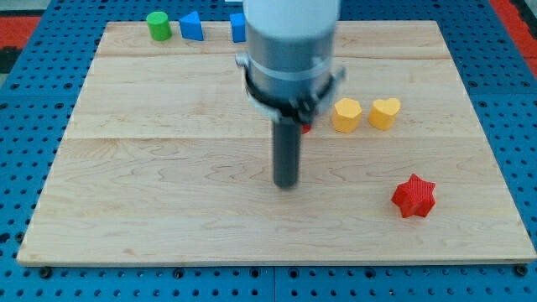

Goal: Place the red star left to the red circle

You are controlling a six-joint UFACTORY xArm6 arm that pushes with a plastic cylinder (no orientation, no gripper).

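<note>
The red star lies on the wooden board at the view's lower right. The red circle is almost wholly hidden behind the arm; only a small red sliver shows at the rod's right side, near the board's middle. My tip rests on the board below that sliver and well to the left of the red star, touching no block.
A yellow hexagon-like block and a yellow heart sit right of the arm. A green cylinder, a blue triangle and a partly hidden blue block line the board's top edge.
</note>
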